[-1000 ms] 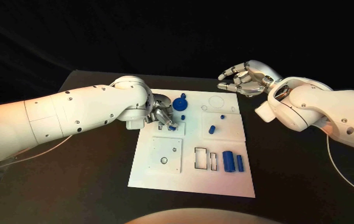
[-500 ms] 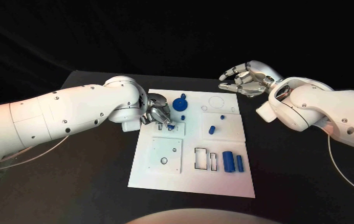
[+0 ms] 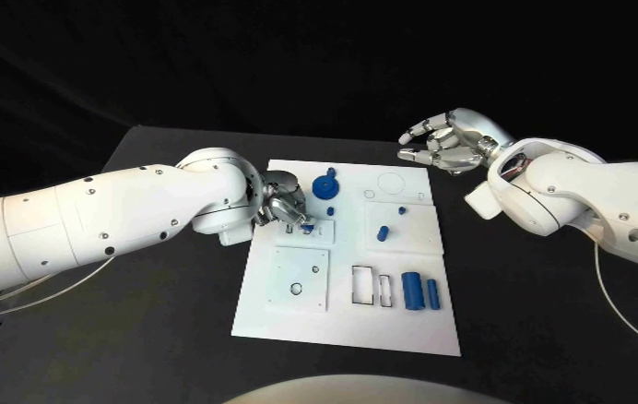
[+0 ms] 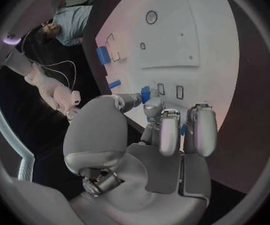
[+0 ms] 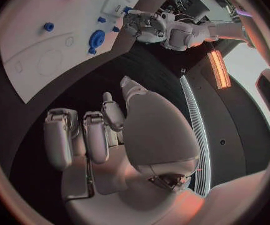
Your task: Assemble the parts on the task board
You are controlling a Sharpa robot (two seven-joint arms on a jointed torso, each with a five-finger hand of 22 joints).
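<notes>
The white task board lies in the middle of the black table. My left hand is low over the board's left side and pinches a small blue part in its fingertips, right at two small rectangular slots. The left wrist view shows that small blue part between thumb and finger, beside the slots. My right hand hovers past the board's far right corner, fingers loosely bent and apart, holding nothing. A round blue part sits near the board's far edge.
Other blue parts lie on the board: a short peg mid-right, two cylinders near the front right, and tiny pieces by the round outline. A raised square plate with a hole sits front left.
My left arm has swung its elbow down and back, and the hand has drawn slightly left while its fingertips stay at the slots. The right hand has hardly moved.
</notes>
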